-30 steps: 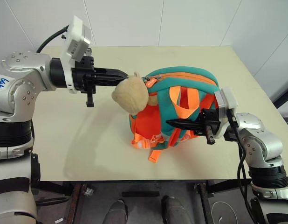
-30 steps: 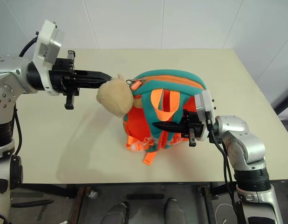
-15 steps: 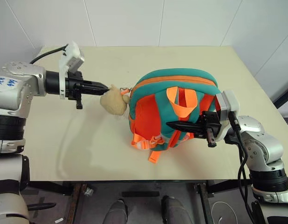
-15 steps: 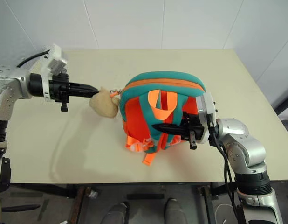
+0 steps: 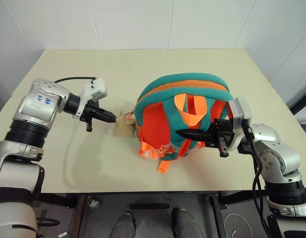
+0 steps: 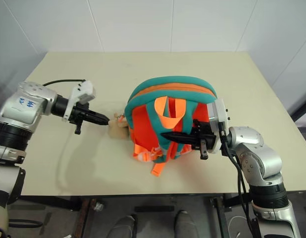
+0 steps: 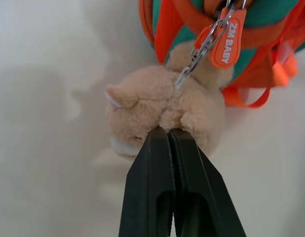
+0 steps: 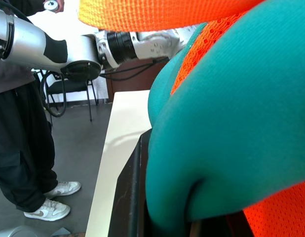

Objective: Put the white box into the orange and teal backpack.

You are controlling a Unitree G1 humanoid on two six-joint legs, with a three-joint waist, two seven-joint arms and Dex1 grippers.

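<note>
The orange and teal backpack (image 5: 185, 111) sits upright near the middle of the cream table (image 5: 93, 163), strap side facing the camera, its orange webbing straps (image 5: 192, 109) looping down the front. On its left flank, low against the tabletop, hangs the small beige plush toy (image 7: 162, 106), clipped on by a metal chain beside an orange zipper tag (image 7: 225, 43).

The left gripper (image 5: 109, 118) reaches in from the left, angled down toward the table, and its 2 black fingers (image 7: 179, 197) are pressed flat together with their tips pinching the fur of the plush toy. The wrist view shows no gap between them and the toy bulging around the tips.

On the other side, the right gripper (image 5: 185, 133) lies roughly level, pointing across the front of the pack. Its fingers are nearly closed and clamp a fold of the teal padded strap (image 8: 226, 123) low on the front; in the right wrist view the teal fabric wraps thickly over one dark finger (image 8: 130, 197).

The white box cannot be seen anywhere on the table or in either gripper, so its place cannot be told from here.

Beyond the table edge, the right wrist view catches a person (image 8: 21, 143) in dark trousers and pale trainers standing on the floor.
</note>
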